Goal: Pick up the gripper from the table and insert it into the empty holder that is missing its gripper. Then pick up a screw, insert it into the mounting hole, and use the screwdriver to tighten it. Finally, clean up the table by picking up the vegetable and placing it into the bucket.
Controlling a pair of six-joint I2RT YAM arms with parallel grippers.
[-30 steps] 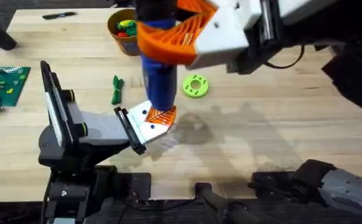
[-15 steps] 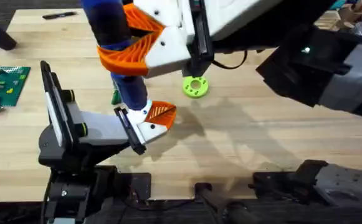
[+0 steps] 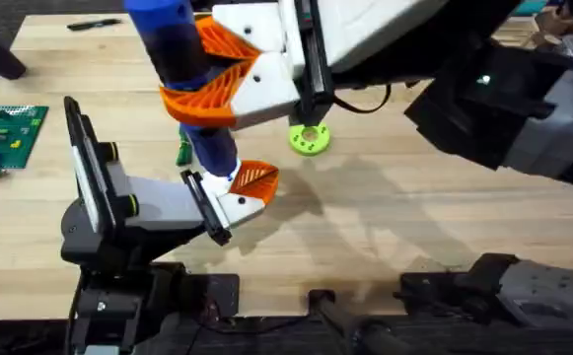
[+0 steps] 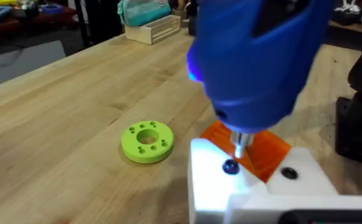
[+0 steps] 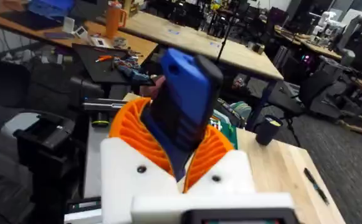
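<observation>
My right gripper (image 3: 195,71) is shut on the blue screwdriver (image 3: 192,99), its orange ribbed pads (image 5: 126,127) on either side of the body (image 5: 184,102). The screwdriver leans left and its silver tip (image 4: 238,144) stands just over a dark screw (image 4: 230,167) in the white holder (image 4: 255,190) on my left gripper (image 3: 232,197). The orange gripper (image 3: 255,177) sits in that holder. The dark-green vegetable (image 3: 181,153) lies on the table (image 3: 385,227), partly behind the screwdriver. The bucket is hidden behind my right arm.
A lime-green disc (image 3: 309,139) lies right of the holder, also close by in the left wrist view (image 4: 147,140). A green brick plate (image 3: 0,133) sits at the left edge, and a black pen (image 3: 94,25) lies at the far left. The right arm hangs high over the table's centre.
The right arm swung left, carrying the screwdriver's upper body with it while the tip stayed at the holder. The bucket became covered. The left arm has not moved.
</observation>
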